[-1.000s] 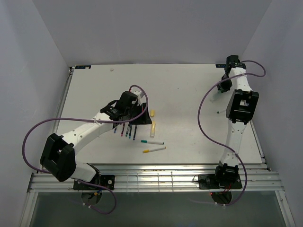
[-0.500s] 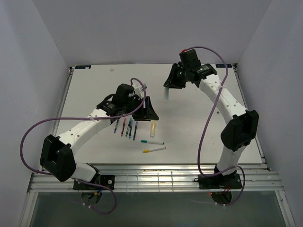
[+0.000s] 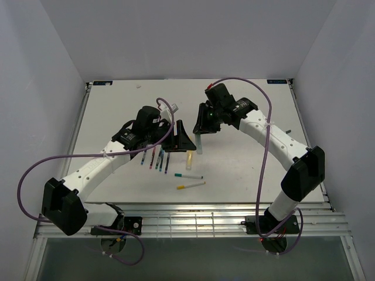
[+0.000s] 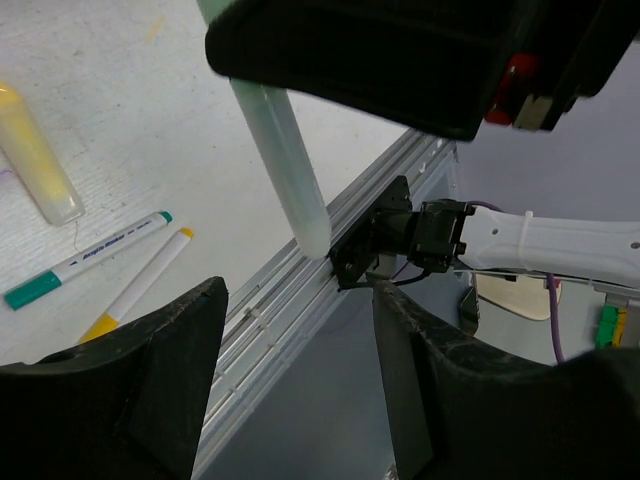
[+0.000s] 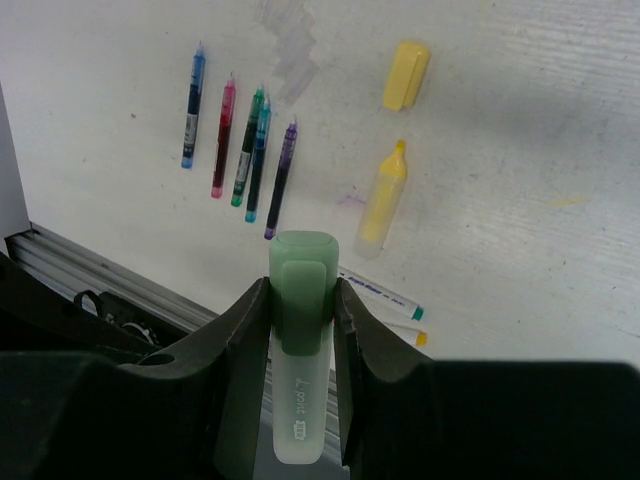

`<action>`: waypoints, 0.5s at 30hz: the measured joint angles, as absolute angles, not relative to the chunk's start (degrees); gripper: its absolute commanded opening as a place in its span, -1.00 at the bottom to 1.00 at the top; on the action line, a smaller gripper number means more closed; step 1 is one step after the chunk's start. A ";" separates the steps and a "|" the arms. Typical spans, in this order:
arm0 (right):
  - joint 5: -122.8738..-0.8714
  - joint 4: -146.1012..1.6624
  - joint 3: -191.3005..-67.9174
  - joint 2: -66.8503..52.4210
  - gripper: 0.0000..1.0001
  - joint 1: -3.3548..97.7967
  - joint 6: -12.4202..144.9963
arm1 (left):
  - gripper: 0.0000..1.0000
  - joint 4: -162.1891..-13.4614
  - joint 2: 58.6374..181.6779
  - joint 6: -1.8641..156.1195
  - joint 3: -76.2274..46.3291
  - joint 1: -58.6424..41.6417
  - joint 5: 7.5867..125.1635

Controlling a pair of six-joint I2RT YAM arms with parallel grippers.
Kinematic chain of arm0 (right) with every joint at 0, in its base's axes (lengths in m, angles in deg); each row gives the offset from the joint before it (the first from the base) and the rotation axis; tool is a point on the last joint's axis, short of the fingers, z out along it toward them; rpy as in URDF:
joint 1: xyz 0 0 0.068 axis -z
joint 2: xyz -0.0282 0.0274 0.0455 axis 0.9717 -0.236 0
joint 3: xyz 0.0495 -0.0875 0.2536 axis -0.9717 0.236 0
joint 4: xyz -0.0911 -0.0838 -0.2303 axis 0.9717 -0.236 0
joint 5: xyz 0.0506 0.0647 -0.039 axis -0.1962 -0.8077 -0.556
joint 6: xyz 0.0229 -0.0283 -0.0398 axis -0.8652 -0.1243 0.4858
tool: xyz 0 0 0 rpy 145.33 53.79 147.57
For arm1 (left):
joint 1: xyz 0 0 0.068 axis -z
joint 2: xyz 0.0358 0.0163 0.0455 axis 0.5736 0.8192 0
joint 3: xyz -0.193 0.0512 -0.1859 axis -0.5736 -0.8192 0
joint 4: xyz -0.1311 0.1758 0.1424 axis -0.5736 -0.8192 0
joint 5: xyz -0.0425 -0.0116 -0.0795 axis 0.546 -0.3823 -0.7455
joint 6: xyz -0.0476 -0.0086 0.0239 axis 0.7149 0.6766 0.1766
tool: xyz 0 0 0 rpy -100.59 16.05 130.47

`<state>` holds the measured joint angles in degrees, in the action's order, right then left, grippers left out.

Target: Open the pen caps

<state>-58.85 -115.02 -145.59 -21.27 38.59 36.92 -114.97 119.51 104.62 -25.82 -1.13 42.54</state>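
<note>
One pale-green plastic highlighter (image 5: 297, 420), green cap (image 5: 300, 285) on, is pinched at cap end by R gripper (image 3: 202, 127), above white tabletop (image 3: 234, 175). L gripper (image 4: 300, 350) spread wide near its lower end.

The right gripper (image 3: 200, 126) hangs over mid-table, clamped on a pale-green highlighter (image 3: 198, 143) that points downward, its lower end close to a yellow highlighter (image 3: 189, 159) lying on the white table (image 3: 246, 158). Just beside it, the left gripper (image 3: 181, 138) hovers with fingers spread (a black wedge from above). By it lies a row of slim dark pens (image 3: 156, 159); nearer the front lie a green-ended white pen (image 3: 188, 175) and a yellow-ended white pen (image 3: 191, 185).
</note>
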 measured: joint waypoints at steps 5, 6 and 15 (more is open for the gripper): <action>-58.77 -115.17 -143.66 -19.30 -0.85 36.75 35.17 | 0.40 -112.17 119.12 107.33 -27.96 -1.13 42.19; -58.81 -115.15 -143.64 -19.15 -0.85 36.60 34.65 | 0.38 -111.88 119.16 107.70 -28.22 -1.13 42.19; -59.36 -115.13 -143.64 -18.84 -0.85 36.32 31.21 | 0.33 -110.22 121.11 109.82 -28.36 -1.02 42.71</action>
<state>-59.36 -115.13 -143.64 -18.84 36.32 31.21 -110.22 121.11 109.82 -28.36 -1.02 42.71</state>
